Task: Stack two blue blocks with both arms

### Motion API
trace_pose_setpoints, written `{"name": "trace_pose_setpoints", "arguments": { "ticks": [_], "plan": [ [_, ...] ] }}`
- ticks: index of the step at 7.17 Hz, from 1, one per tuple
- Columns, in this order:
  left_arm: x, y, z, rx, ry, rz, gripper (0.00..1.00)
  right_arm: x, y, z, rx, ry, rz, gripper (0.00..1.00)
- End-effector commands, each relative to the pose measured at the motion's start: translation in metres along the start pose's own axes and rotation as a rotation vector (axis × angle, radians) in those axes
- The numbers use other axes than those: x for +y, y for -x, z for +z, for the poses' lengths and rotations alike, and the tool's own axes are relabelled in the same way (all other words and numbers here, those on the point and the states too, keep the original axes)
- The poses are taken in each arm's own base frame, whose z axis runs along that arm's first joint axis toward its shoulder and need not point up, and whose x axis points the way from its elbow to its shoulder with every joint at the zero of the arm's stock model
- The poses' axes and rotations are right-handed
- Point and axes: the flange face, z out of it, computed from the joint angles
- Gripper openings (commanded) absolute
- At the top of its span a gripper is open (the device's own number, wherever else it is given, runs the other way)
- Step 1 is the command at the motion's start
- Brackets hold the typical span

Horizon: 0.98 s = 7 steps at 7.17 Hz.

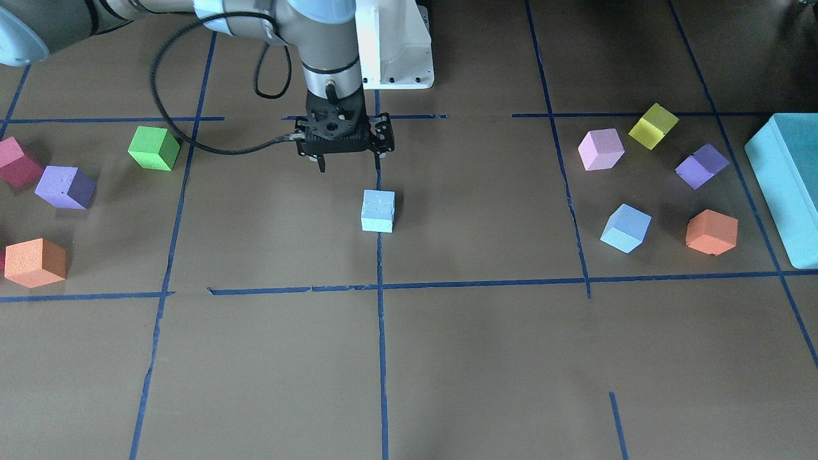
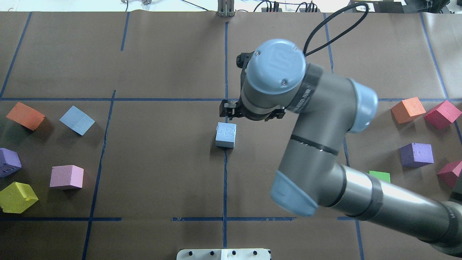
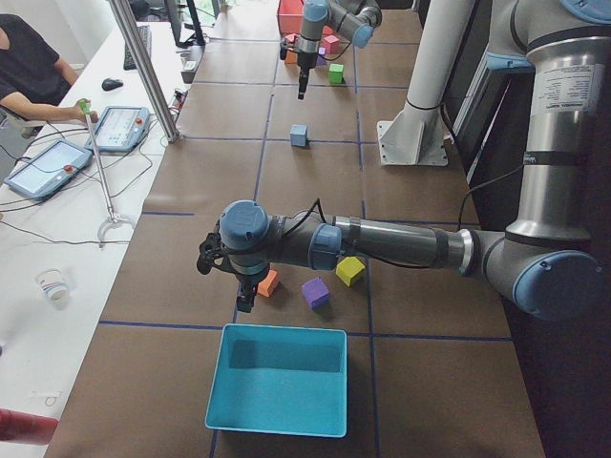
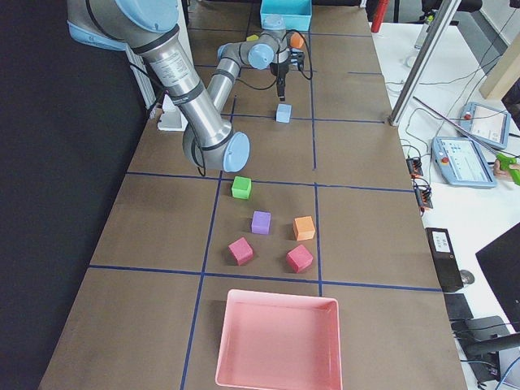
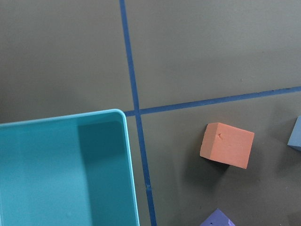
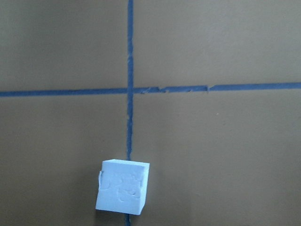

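One pale blue block (image 1: 378,211) sits on the centre tape line; it also shows in the overhead view (image 2: 226,134) and low in the right wrist view (image 6: 122,187). My right gripper (image 1: 348,167) hangs above the table just beside it, toward my right side, open and empty. The second blue block (image 1: 625,228) lies on my left side, also seen from overhead (image 2: 77,120); its edge shows in the left wrist view (image 5: 295,134). My left gripper (image 3: 243,291) hovers near the orange cube (image 5: 227,144). I cannot tell whether it is open.
Pink (image 1: 601,149), yellow (image 1: 653,126), purple (image 1: 702,166) and orange (image 1: 711,232) cubes surround the second blue block, beside the teal box (image 1: 789,185). Green (image 1: 154,148), purple (image 1: 65,187), orange (image 1: 35,262) and magenta (image 1: 16,161) cubes lie on my right side.
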Motion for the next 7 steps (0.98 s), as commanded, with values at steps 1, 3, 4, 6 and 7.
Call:
{"name": "trace_pose_setpoints", "arguments": {
  "ticks": [1,3,4,6,7],
  "plan": [
    [-0.016,-0.100,0.056,0.082,0.034,-0.165,1.00,-0.056,-0.092,-0.061,-0.055,0.044,0.098,1.00],
    [-0.013,-0.171,0.106,0.140,0.013,-0.033,1.00,-0.067,-0.136,-0.060,-0.036,0.054,0.046,1.00],
    [-0.013,-0.193,0.122,0.107,-0.053,0.066,1.00,-0.068,-0.140,-0.055,-0.025,0.053,0.038,1.00],
    [-0.005,-0.233,0.171,-0.019,-0.102,0.364,0.98,-0.068,-0.146,-0.050,-0.014,0.058,0.028,1.00],
    [-0.006,-0.237,0.181,-0.026,-0.086,0.441,0.99,-0.067,-0.151,-0.045,-0.005,0.062,0.027,1.00]
  ]
}}
